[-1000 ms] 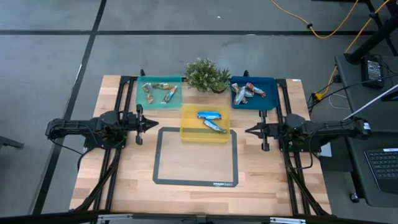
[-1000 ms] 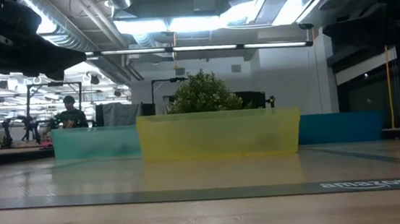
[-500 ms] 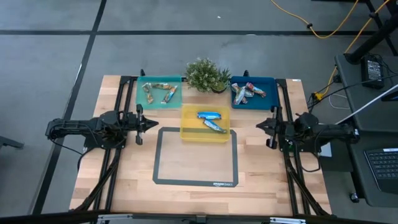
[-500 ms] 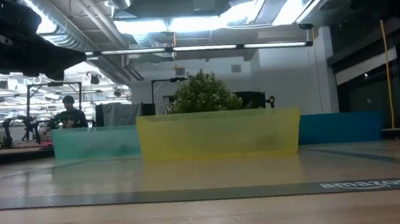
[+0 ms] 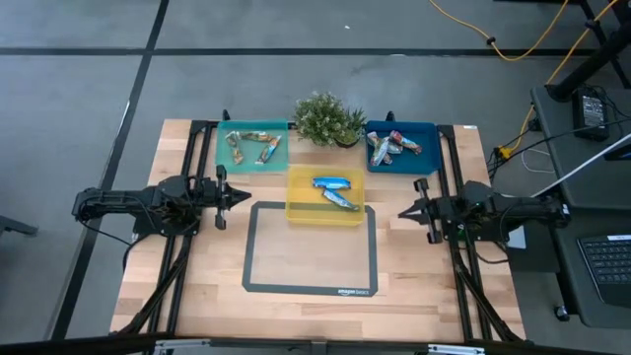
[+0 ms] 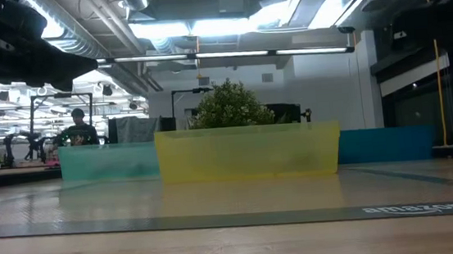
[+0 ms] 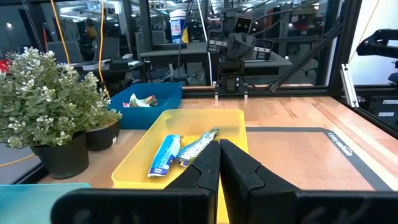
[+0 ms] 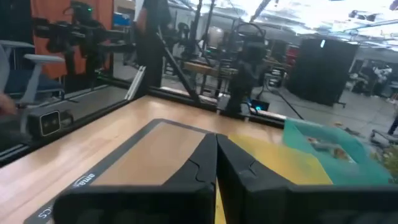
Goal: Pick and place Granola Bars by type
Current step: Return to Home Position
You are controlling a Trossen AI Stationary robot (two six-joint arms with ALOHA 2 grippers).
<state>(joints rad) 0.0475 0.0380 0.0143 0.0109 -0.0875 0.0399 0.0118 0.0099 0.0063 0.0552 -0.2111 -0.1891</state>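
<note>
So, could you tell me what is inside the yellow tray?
Blue-wrapped bars, at least two, lie in the yellow tray; anything beneath them is covered.

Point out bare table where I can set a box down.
The black-outlined mat, between the left gripper and right gripper and in front of the yellow bin, is bare. The far edge is crowded: green bin, plant, blue bin.

Grey floor (image 5: 296, 89) crossed by dark lines, a yellow cable (image 5: 513, 47) trailing over it (top right). Bright ceiling lights (image 6: 201, 24) and bare ducts (image 6: 99, 29) overhead. A person (image 6: 80, 130) shows far off among benches.
</note>
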